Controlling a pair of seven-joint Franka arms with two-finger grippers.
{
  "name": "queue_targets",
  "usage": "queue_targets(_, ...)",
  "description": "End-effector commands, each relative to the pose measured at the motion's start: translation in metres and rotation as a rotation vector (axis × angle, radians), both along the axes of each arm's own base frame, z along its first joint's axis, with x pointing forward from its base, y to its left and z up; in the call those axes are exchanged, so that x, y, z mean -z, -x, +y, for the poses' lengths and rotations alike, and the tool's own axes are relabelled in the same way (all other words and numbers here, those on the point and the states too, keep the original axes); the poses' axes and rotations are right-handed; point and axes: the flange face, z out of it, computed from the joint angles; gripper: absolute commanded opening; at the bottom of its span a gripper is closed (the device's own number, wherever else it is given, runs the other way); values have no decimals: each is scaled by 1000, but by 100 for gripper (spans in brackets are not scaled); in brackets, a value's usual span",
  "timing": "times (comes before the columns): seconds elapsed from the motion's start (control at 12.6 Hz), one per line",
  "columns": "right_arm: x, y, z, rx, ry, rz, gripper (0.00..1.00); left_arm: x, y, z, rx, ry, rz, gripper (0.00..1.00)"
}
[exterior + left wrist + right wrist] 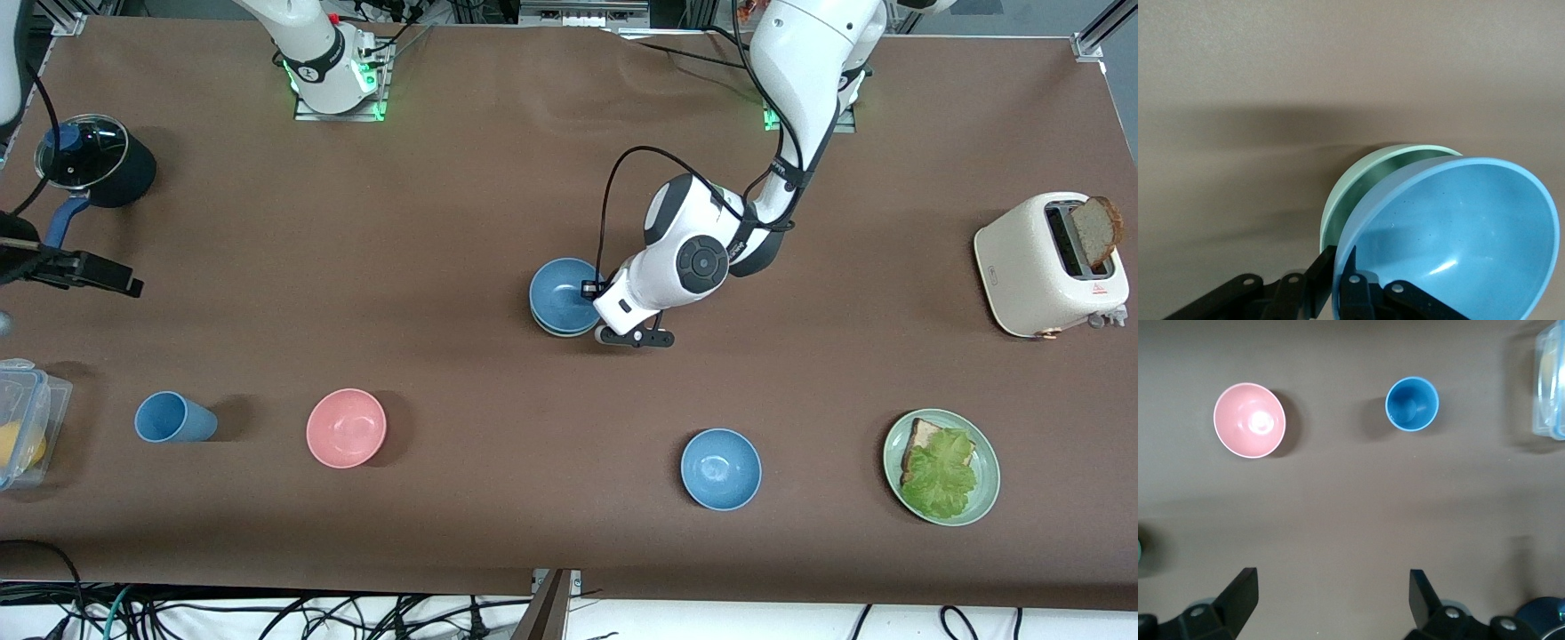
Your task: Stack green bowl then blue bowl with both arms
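Out at the right arm's end of the table the right gripper [1331, 600] hangs over bare table, fingers spread wide, nothing in them; that arm is moving. Nearer the front camera than the stack sit the cup [173, 418] and the pink bowl [346, 428].

Now the centre: the green bowl [562, 331] sits on the table, and the blue bowl [564, 293] is in it, tilted, not yet seated. The left gripper [607, 311] is clamped on the blue bowl's rim, at the edge toward the left arm's end.

To finish well, I'd level the rim, lower it until it nests flush, then open slowly and lift straight up, so the stack doesn't drag.
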Motion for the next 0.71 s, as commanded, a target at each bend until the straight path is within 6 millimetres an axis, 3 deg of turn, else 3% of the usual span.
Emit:
queue_targets(0.0, -10, 8, -14, -34, -4, -36, 100, 4, -3, -11, -3, 3, -6, 0)
queue_targets(0.08, -15, 12, -9, -105, 41, -32, 100, 4, -3, -11, -2, 2, -7, 34)
queue_targets(0.32, -15, 26, -4, -133, 62, -6, 100, 4, -7, -6, -14, -5, -11, 65)
queue_targets(0.4, -16, 28, 1, -145, 61, -4, 100, 0, -8, -5, -15, -1, -15, 69)
queue_targets(0.47, -21, 32, 5, -156, 81, -6, 100, -4, -10, -4, -10, 2, -23, 100)
queue_targets(0.63, -19, 38, 3, -162, 95, 6, 100, -35, -21, 7, -32, 9, -55, 100)
